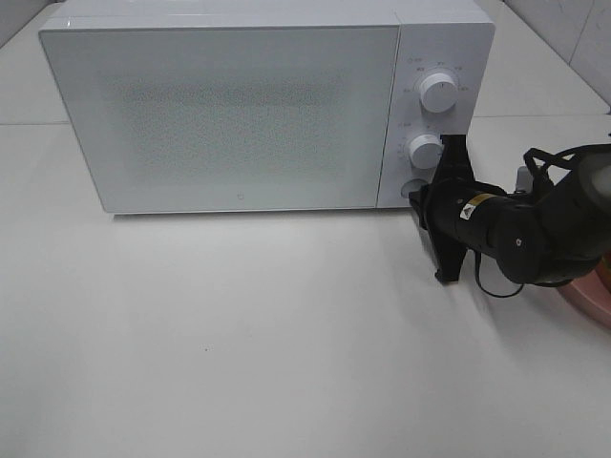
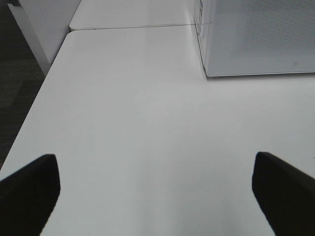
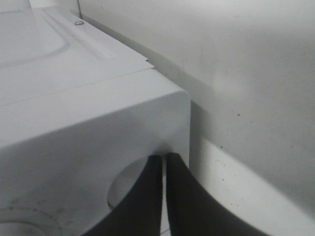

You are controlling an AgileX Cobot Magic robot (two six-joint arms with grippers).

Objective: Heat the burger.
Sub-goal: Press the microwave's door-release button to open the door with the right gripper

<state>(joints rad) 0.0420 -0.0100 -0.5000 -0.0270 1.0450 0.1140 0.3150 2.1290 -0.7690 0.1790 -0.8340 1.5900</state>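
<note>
1. Your microwave stands on the white worktop with its door shut flat against the front.
2. The control panel is the strip on the microwave's right side. It carries an upper knob, a lower knob below it, and a round button at the bottom.
3. Your right gripper reaches in from the microwave's right side, level with the bottom of that panel. Its jaws are pressed together into a single narrow tip.
4. In the right wrist view, that tip sits at the edge of the round button, by the microwave's lower front corner. It looks to be touching, but you cannot tell for sure.
5. The right arm lies low over the worktop, out past the microwave's right side.
6. Your left gripper shows only in its own wrist view. Its jaws are spread wide with nothing between them, above bare worktop in front of the microwave's left corner.
7. A curved edge of the pink plate shows beneath the right arm, to the right of the microwave and nearer you.
8. The burger is on the pink plate: a brown edge of it shows at the right border of the head view.
</note>
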